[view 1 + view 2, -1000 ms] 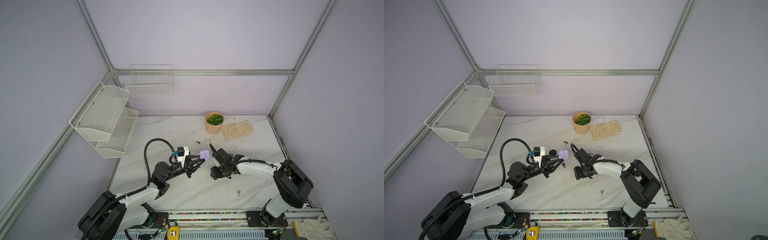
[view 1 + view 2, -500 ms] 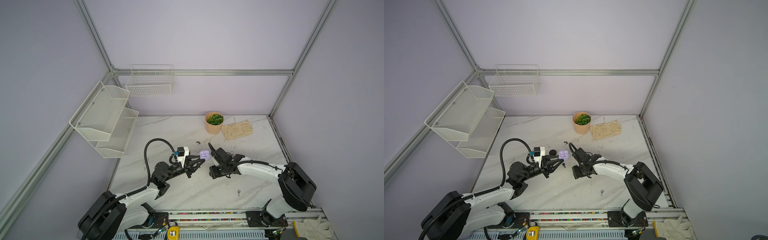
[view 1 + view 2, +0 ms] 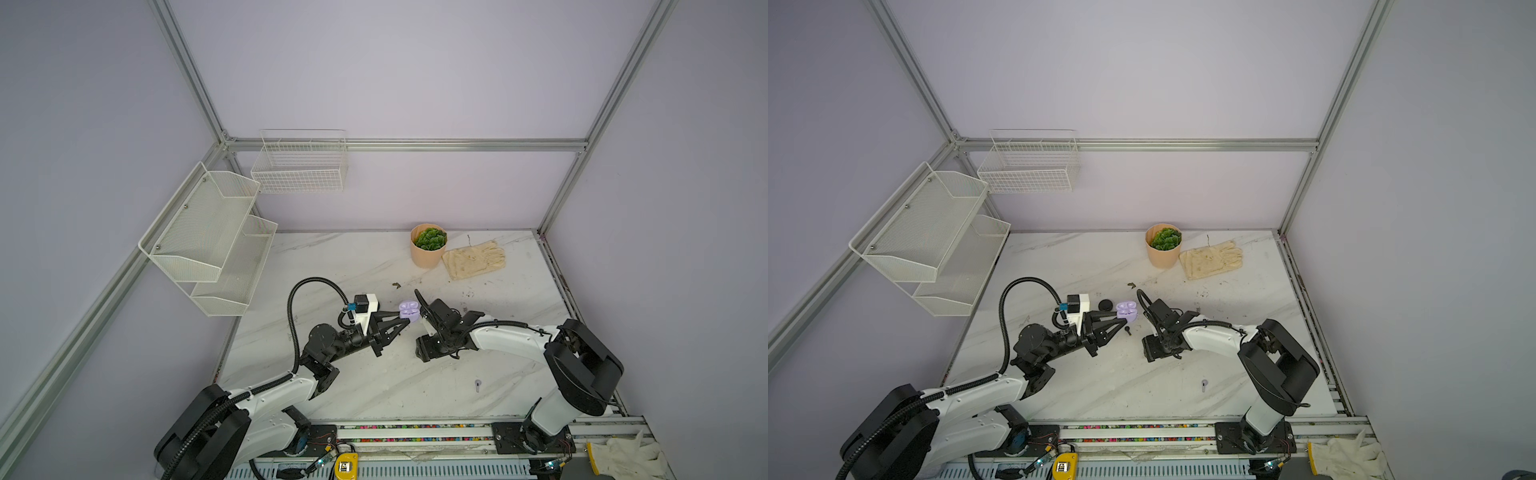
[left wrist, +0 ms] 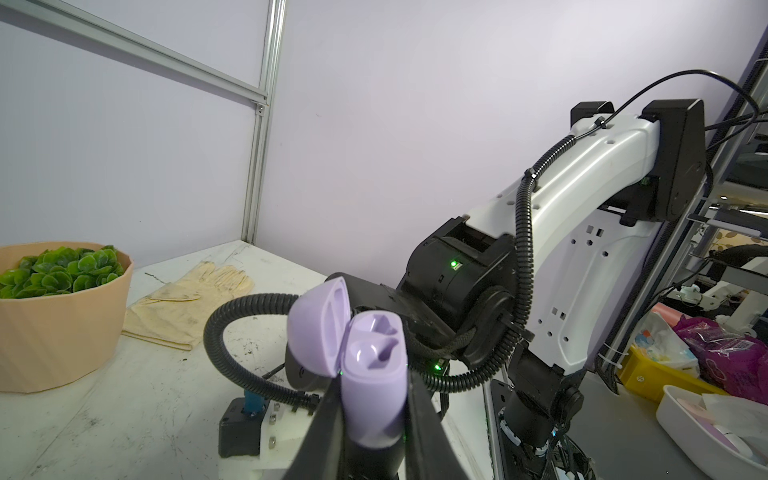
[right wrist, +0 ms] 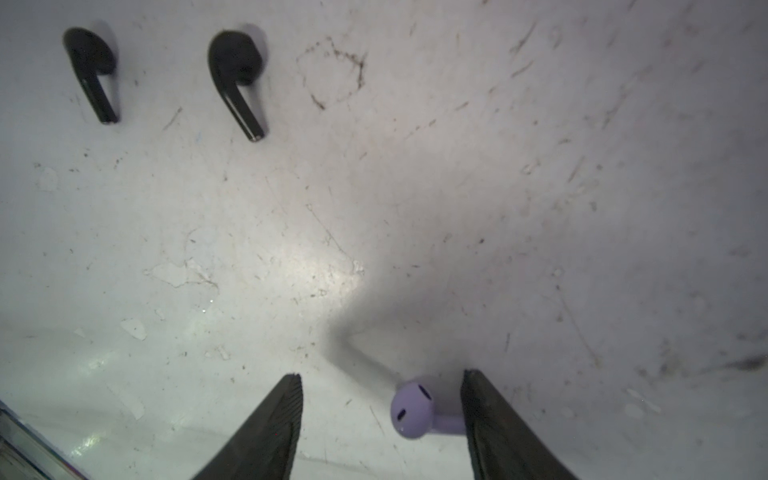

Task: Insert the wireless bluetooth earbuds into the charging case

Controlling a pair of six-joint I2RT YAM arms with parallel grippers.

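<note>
Nearest the front edge of the marble worktop lies a lone lilac earbud, tiny and short-stemmed. Further in, the right hand points down at the worktop with its fingers well apart, clamping nothing. A second lilac earbud sits between them, its rounded head showing two dark slots and its stem reaching to one finger. Whether it rests on the worktop I cannot tell. Close by on the worktop lie a black earbud and another black earbud, side by side, glossy stems slanting the same way. Facing the right hand, the left hand is closed tight on the charging case — smooth, lilac, lid flipped open, two moulded sockets showing. At the back stand a plant pot and, just beside it, a cream glove.
</note>
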